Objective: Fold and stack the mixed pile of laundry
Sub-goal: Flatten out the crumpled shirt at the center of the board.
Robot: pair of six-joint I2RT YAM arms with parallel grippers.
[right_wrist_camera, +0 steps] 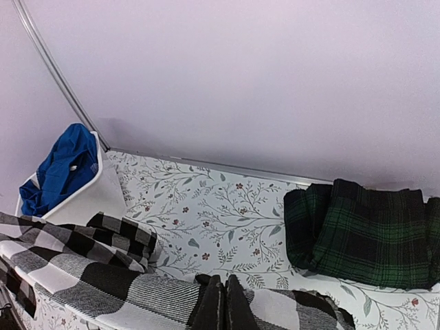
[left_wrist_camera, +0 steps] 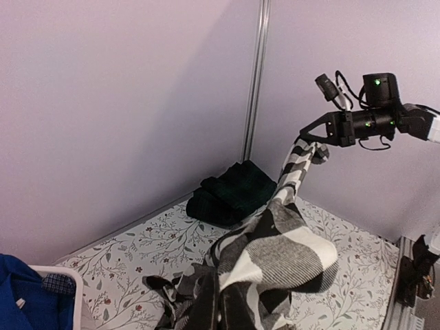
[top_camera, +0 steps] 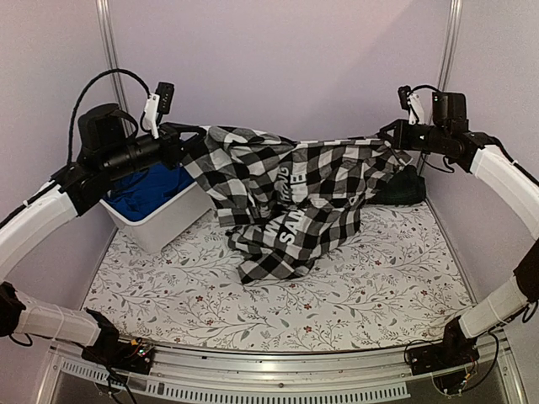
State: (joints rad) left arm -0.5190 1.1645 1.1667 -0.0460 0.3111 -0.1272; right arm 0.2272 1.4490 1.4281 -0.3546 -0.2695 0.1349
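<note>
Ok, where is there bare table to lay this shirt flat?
Free: the near strip of table in front of the checked shirt. Crowded: white tub far left, folded tartan garment far right, shirt draped mid-table.

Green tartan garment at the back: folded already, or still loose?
Folded. The tartan garment lies on the table as a compact, layered bundle by the back wall, not lifted and draped like the checked shirt.

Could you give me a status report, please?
Left gripper, right gripper shut on black-and-white checked cloth shirt, stretched between them. Dark green tartan garment far right; bright blue cloth in white plastic tub. Nothing obstructing.
</note>
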